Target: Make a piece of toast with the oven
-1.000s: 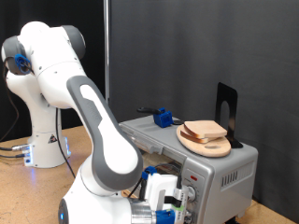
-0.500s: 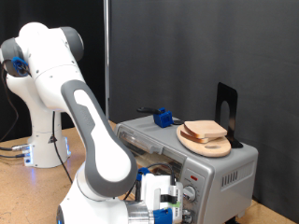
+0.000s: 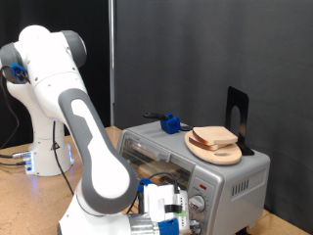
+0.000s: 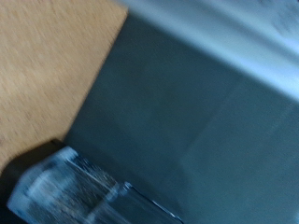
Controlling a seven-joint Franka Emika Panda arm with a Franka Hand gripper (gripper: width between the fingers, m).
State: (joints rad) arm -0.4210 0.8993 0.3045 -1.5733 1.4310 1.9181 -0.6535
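Meanwhile the tool has stayed low before the oven, its opening unclear, the piece of toast apparently still on top.

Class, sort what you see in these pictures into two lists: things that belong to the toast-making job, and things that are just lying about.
Belongs to the job:
- oven, silver-grey, on the table
- piece of toast, on the wooden plate on top of the oven
- gripper, low in front of the oven

Just lying about:
- wooden plate
- blue object on the oven top
- black stand behind the plate
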